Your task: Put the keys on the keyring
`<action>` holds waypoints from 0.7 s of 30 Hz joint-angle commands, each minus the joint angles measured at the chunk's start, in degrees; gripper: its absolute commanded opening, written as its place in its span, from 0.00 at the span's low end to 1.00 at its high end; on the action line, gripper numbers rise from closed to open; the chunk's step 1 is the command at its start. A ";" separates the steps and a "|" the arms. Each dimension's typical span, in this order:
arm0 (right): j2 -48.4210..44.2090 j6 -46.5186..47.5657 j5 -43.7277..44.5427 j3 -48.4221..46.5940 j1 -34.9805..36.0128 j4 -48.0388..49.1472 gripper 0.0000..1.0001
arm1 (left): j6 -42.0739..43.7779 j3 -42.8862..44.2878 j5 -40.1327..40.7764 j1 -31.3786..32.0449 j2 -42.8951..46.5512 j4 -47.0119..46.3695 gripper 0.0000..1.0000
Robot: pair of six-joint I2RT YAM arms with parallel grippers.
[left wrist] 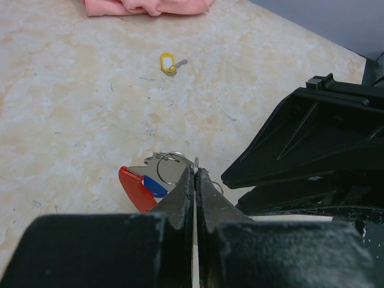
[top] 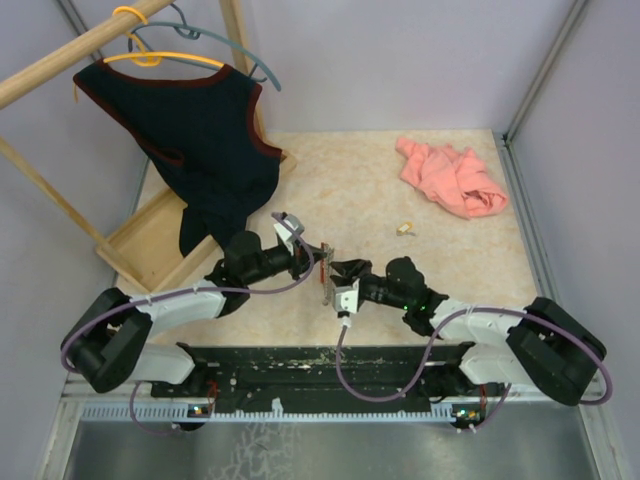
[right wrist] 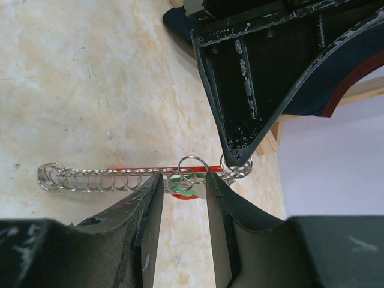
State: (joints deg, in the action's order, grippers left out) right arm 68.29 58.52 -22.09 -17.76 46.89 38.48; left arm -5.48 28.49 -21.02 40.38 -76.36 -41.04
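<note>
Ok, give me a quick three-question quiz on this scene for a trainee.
1. True or false: the left gripper is shut on a ring of the keyring.
2. What colour is the loose tag lying alone on the table? A yellow, B black, C white.
3. Fill in: the cloth near the far right corner is ____.
Key: 1 true; 2 A; 3 pink.
</note>
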 commanded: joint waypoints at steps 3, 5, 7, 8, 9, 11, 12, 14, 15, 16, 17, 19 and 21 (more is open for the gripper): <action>1.69 3.35 0.51 -3.44 1.19 2.43 0.31 | -0.33 2.01 -1.57 -0.06 -0.28 0.14 0.00; 2.05 4.24 0.99 -3.85 1.24 1.33 0.29 | -0.32 1.99 -1.86 -0.04 -0.28 0.17 0.00; 2.24 4.93 1.77 -4.06 1.30 0.56 0.27 | -0.16 2.01 -1.96 -0.08 -0.28 0.17 0.00; 2.23 5.20 2.12 -4.03 1.30 0.36 0.27 | -0.17 2.05 -2.08 -0.06 -0.28 0.24 0.00; 2.21 5.42 2.34 -3.97 1.33 0.19 0.26 | -0.13 2.09 -2.22 -0.04 -0.26 0.25 0.00; 2.33 6.18 2.68 -4.22 1.29 -0.50 0.24 | -0.06 2.17 -2.49 -0.04 -0.37 0.42 0.00; 2.49 6.57 2.85 -4.46 1.38 -1.19 0.24 | -0.03 2.26 -2.64 -0.04 -0.38 0.43 0.00; 2.71 7.33 3.16 -4.93 1.41 -2.64 0.24 | -0.06 2.40 -2.88 -0.04 -0.37 0.59 0.00; 2.80 7.84 3.30 -5.07 1.48 -3.30 0.24 | -0.05 2.44 -2.89 -0.04 -0.37 0.67 0.00; 2.98 8.34 3.73 -5.18 1.65 -3.90 0.25 | 0.08 2.49 -2.89 -0.04 -0.31 0.81 0.00; 3.25 8.81 4.21 -5.24 1.90 -4.19 0.26 | 0.15 2.44 -2.89 -0.04 -0.29 0.93 0.00; 3.79 9.73 5.15 -5.29 2.22 -4.29 0.28 | 0.17 2.53 -2.91 -0.04 -0.31 1.11 0.00; 4.58 10.71 6.78 -5.33 2.66 -4.11 0.30 | 0.19 2.67 -3.19 -0.04 -0.52 1.22 0.00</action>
State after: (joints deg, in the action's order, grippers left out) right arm 71.53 66.65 -17.85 -20.56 48.25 34.09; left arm -5.54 29.34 -22.92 40.38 -76.53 -39.81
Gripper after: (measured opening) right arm 0.283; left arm 0.006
